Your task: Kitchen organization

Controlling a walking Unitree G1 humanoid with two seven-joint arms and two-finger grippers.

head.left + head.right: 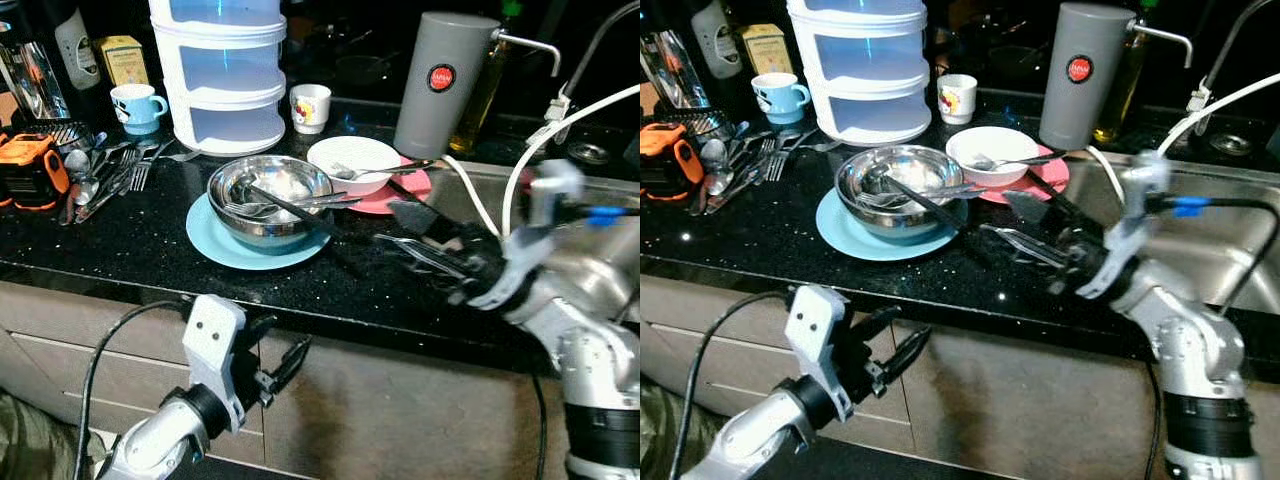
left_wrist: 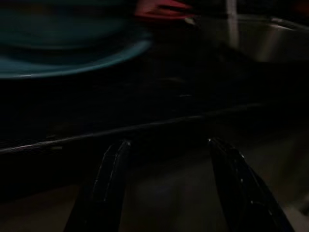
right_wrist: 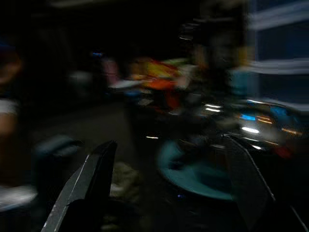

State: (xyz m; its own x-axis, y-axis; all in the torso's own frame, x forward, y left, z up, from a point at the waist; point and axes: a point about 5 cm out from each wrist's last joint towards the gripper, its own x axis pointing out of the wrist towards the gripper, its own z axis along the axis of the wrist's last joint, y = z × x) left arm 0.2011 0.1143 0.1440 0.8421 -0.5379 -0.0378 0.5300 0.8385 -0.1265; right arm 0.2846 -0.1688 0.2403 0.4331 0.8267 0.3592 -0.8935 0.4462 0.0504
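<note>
— Nearest first?
— Left pincer (image 1: 285, 365) down below the tabletop (image 1: 150, 245) edge, fingers spread, gripping nothing. Idle by the look of it.
— And the working one?
— Right pincer (image 1: 400, 235) out over the tabletop, beside the sink (image 1: 1210, 250), fingers parted and nothing between them. Blurred in its own wrist view, so hard to say more.
— Just ahead of it?
— Steel bowl (image 1: 270, 195) with cutlery inside, sitting on a blue plate (image 1: 215, 245). A little further off, white bowl (image 1: 352, 162) with a spoon, on a pink plate (image 1: 405, 190).
— Beyond?
— Loose cutlery (image 1: 110, 170) well away toward the far side; two mugs, a stacked container (image 1: 225, 70) and a grey flask (image 1: 440, 85) at the back.
— Step in hand?
— Probably reaching for the dirty dishes, nothing lifted yet.
— Next move?
— Likely closing in on the steel bowl's rim or a utensil inside; needs a level grip so the cutlery stays put.
</note>
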